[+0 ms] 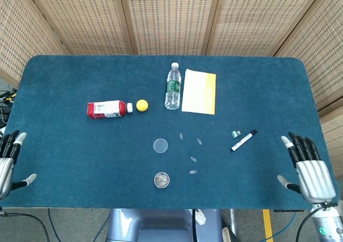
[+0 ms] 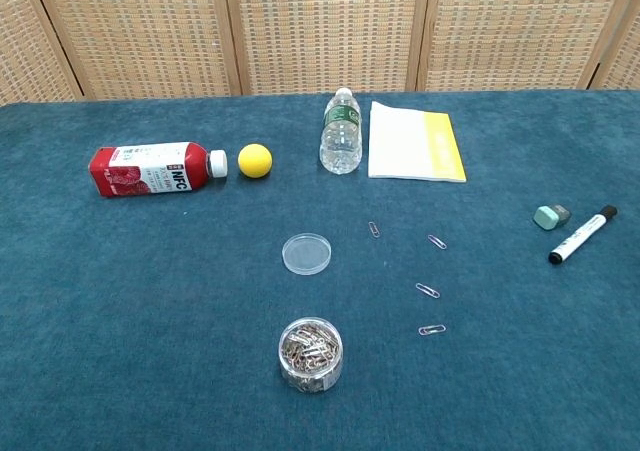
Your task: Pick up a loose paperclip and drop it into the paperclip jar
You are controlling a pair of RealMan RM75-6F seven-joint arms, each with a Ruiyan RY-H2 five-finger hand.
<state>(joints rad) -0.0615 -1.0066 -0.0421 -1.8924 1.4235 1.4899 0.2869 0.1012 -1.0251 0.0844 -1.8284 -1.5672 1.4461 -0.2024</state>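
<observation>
I'm seeing 4 loose paperclips lying flat right of the open paperclip jar [image 2: 311,354]. The nearest paperclip [image 2: 432,329] is pointing roughly sideways, long axis toward the jar, though it's tiny here. My left hand [image 1: 7,164] and right hand [image 1: 307,169] are hovering at the table's [image 1: 64,151] near corners, fingers spread, holding nothing. The lid [image 2: 306,253] is sitting behind the jar.

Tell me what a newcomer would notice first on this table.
Probably the red juice bottle lying on its side at the left, with a yellow ball beside its cap. Next, the open paperclip jar near the front edge, its clear lid just behind it and four loose paperclips scattered to its right.
</observation>
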